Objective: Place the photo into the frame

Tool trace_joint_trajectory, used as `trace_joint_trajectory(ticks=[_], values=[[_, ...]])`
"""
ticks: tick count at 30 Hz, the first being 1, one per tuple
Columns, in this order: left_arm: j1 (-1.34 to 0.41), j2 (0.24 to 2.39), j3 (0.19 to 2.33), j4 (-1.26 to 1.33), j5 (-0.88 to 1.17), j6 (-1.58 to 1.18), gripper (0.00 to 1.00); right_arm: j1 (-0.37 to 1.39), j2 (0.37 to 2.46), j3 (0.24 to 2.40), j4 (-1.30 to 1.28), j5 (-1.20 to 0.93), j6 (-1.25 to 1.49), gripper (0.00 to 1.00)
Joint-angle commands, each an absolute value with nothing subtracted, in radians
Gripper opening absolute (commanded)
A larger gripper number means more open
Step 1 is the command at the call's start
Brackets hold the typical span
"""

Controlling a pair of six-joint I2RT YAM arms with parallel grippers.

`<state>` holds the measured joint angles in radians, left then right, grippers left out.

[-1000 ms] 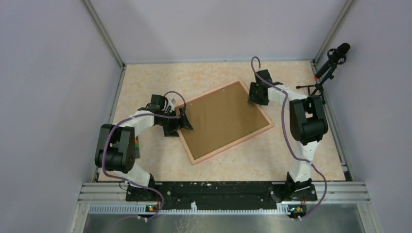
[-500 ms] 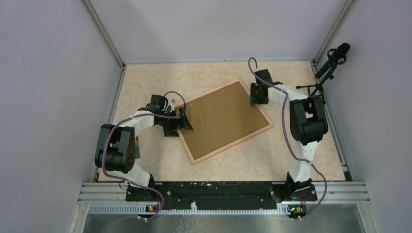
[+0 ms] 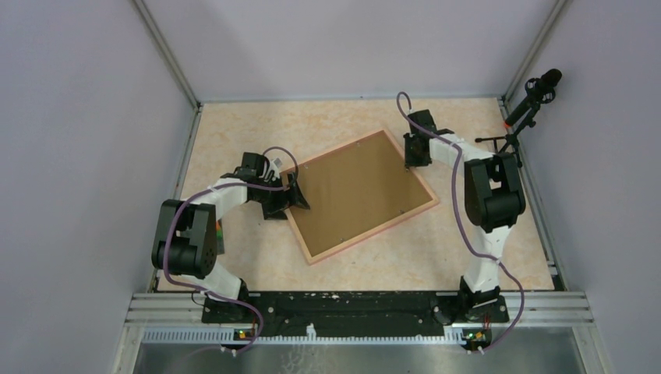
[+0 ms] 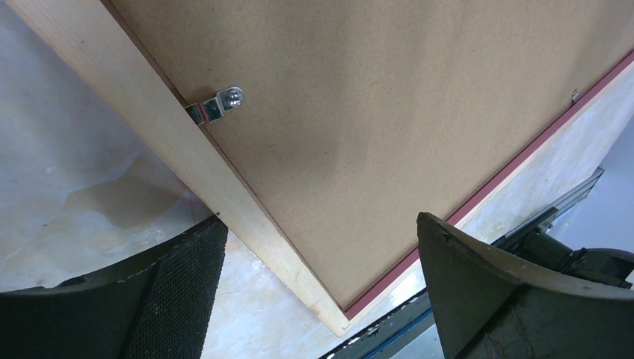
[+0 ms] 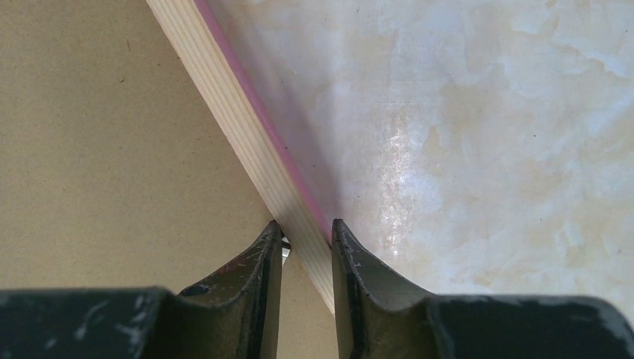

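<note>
The right gripper (image 5: 303, 232) straddles the right rail of the thin pinkish-tan wooden frame (image 5: 228, 97), grip uncertain, while the left gripper (image 4: 320, 224) gapes wide over its left edge.

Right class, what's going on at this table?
A picture frame lies face down, brown backing board up. The right gripper straddles the frame's right rail, jaws narrow; whether it grips yet is unclear. The left gripper sits wide open at the frame's left edge. No photo is visible.
</note>
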<state>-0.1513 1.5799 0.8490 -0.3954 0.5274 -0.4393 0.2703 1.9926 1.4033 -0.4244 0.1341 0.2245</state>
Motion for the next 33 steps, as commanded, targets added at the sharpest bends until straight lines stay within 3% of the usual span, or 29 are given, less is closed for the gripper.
trace_joint_trajectory(ticks=[1, 8, 13, 14, 16, 18, 24, 33], values=[[-0.154, 1.562, 0.845, -0.352, 0.558, -0.433, 0.99, 0.281, 2.051, 1.405, -0.579, 0.162, 0.27, 0.22], [-0.153, 1.558, 0.843, -0.356, 0.548, -0.433, 0.99, 0.281, 2.043, 1.444, -0.6, 0.102, 0.358, 0.0], [-0.155, 1.527, 0.845, -0.357, 0.525, -0.423, 0.99, 0.275, 2.019, 1.478, -0.597, 0.057, 0.358, 0.0], [-0.155, 1.515, 0.845, -0.356, 0.518, -0.418, 0.99, 0.274, 2.015, 1.489, -0.602, 0.055, 0.341, 0.09], [-0.156, 1.489, 0.844, -0.357, 0.499, -0.409, 0.99, 0.273, 2.003, 1.512, -0.62, 0.072, 0.303, 0.38], [-0.155, 1.471, 0.845, -0.361, 0.485, -0.405, 0.99, 0.272, 1.996, 1.525, -0.645, 0.093, 0.273, 0.46], [-0.155, 1.478, 0.842, -0.352, 0.504, -0.415, 0.99, 0.268, 2.005, 1.49, -0.651, 0.051, 0.272, 0.51], [-0.155, 1.461, 0.83, -0.358, 0.499, -0.408, 0.99, 0.264, 2.068, 1.492, -0.62, 0.1, 0.347, 0.48]])
